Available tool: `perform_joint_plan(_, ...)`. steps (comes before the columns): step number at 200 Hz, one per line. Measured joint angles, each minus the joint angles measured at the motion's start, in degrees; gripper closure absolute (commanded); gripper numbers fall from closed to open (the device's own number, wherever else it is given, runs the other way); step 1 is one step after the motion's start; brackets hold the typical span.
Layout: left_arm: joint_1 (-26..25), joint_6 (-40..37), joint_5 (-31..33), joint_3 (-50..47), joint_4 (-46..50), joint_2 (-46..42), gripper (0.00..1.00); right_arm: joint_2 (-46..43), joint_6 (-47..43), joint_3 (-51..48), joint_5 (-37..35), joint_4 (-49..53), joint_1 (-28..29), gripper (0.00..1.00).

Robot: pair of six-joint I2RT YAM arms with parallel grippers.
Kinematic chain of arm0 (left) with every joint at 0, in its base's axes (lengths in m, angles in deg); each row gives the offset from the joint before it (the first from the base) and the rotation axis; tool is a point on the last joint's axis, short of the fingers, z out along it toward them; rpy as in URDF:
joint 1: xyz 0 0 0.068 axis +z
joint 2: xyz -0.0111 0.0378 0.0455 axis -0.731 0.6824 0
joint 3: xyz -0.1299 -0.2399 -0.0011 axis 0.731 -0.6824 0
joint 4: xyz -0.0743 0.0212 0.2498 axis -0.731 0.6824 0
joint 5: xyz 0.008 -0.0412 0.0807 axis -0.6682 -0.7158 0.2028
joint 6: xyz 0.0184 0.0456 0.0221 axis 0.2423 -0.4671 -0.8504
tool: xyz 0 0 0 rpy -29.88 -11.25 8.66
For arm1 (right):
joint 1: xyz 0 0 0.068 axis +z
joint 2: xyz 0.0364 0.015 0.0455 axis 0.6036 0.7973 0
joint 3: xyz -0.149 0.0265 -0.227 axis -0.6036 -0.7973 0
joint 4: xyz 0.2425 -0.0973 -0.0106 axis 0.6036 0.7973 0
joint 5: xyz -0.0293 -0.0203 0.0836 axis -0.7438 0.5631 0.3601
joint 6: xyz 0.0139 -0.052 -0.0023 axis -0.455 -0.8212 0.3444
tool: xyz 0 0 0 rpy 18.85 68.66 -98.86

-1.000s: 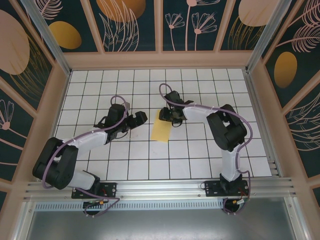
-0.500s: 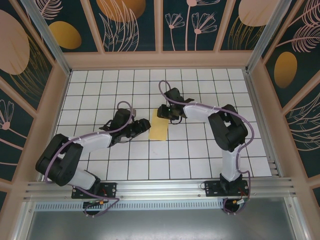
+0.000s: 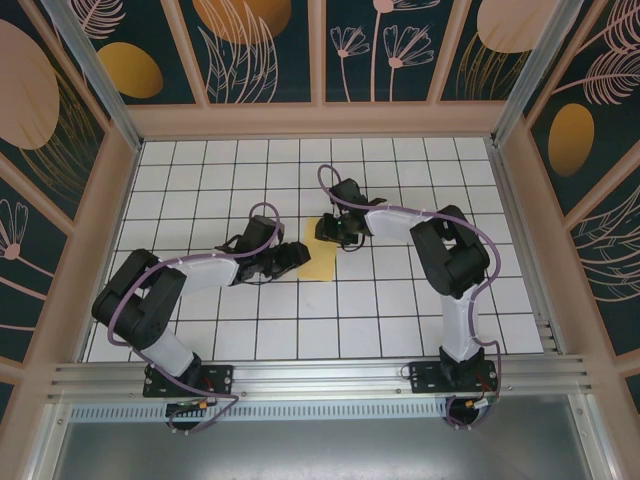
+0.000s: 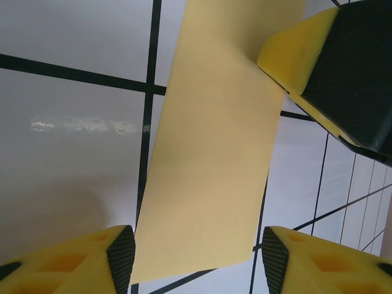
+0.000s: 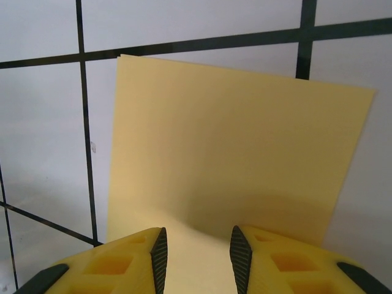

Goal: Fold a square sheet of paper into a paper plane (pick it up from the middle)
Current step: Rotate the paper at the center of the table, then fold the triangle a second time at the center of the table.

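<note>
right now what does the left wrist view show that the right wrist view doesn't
Left wrist: the left fingers spread either side of the paper's near end, and one of the right fingers at its far end. Right wrist: the right fingers close together over the paper, with two far corners in sight. Both: the yellow paper over white tiles with black lines.

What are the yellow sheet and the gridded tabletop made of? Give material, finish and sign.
Yellow sheet: thin paper, matte; it lies flat with crisp straight edges and no glare.
Tabletop: probably smooth glossy laminate or board with black grid lines; it mirrors a light streak.
</note>
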Motion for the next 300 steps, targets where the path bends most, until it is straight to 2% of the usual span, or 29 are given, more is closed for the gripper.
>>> perform_joint_plan(100,-1.6,-0.4,0.5,2.3,5.0,1.3,0.36,-0.6,0.7,-5.6,8.5,-8.2,-3.6,0.66)
perform_joint_plan(173,-2.0,-0.5,-0.3,3.6,5.8,2.5,0.38,-0.6,1.2,-6.3,9.9,-9.4,-4.1,0.66)
perform_joint_plan(246,-2.0,-1.6,-2.4,3.5,1.6,2.3,0.34,-0.6,1.1,-6.3,10.0,-9.4,-4.2,0.66)
perform_joint_plan(300,-2.0,-3.9,-0.8,4.6,-2.9,3.7,0.34,-0.8,1.2,-6.9,10.0,-10.3,-4.2,0.66)
